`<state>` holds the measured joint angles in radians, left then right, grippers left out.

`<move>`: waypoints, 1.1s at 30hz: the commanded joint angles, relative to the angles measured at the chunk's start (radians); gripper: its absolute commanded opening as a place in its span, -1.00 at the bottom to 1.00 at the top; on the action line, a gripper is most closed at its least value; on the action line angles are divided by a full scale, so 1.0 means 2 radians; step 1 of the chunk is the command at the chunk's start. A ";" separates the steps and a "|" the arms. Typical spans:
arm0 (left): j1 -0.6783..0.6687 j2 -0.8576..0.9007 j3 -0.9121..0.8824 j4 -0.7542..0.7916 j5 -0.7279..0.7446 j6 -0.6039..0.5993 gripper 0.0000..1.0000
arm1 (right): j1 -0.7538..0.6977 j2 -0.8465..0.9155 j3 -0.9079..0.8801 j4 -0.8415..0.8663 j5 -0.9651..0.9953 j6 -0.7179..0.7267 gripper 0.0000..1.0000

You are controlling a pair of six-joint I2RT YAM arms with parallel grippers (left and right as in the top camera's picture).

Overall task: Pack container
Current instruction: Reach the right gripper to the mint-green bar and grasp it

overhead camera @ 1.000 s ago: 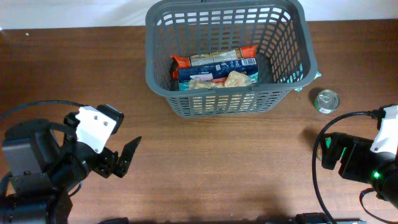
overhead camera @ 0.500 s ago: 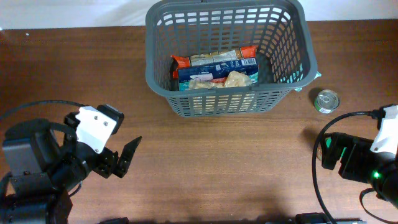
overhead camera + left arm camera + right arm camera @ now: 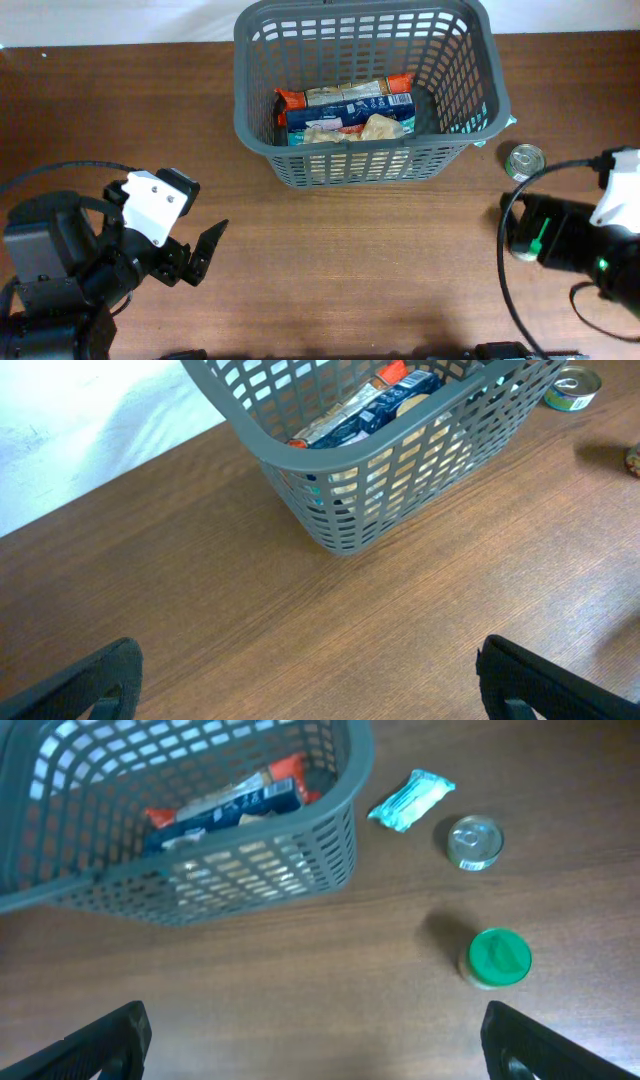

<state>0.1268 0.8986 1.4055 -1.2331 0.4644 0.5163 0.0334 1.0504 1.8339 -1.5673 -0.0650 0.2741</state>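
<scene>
The dark grey basket (image 3: 366, 160) stands at the back middle of the table. It holds an orange-and-blue packet (image 3: 345, 100) and a pale wrapped item (image 3: 380, 127). The basket also shows in the left wrist view (image 3: 330, 510) and the right wrist view (image 3: 300, 840). My left gripper (image 3: 310, 685) is open and empty over bare wood, in front of the basket and to its left (image 3: 205, 252). My right gripper (image 3: 315, 1045) is open and empty over bare wood in front of the basket's right end.
A small round tin can (image 3: 526, 161) (image 3: 475, 842) stands right of the basket. A teal packet (image 3: 411, 800) lies by the basket's right corner. A green-lidded jar (image 3: 499, 958) stands in front of the can. A white cloth (image 3: 60, 440) lies behind the table.
My right arm has shifted a little toward the back and left, closer to the tin can. The left arm and the basket have not moved.
</scene>
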 commanded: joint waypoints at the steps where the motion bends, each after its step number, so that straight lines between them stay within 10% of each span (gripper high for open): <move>1: 0.004 -0.002 0.005 -0.001 0.009 0.008 0.98 | -0.001 0.036 -0.002 0.014 0.080 0.019 0.98; 16: 0.004 -0.002 0.005 -0.001 0.009 0.008 0.98 | -0.236 0.288 0.088 0.137 -0.172 0.019 0.98; 33: 0.004 -0.002 0.005 -0.001 0.009 0.008 0.98 | -0.231 0.588 0.159 0.191 -0.190 0.062 0.98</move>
<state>0.1268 0.8986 1.4055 -1.2343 0.4644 0.5163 -0.4404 2.1937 2.1189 -1.1915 -0.4221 0.3820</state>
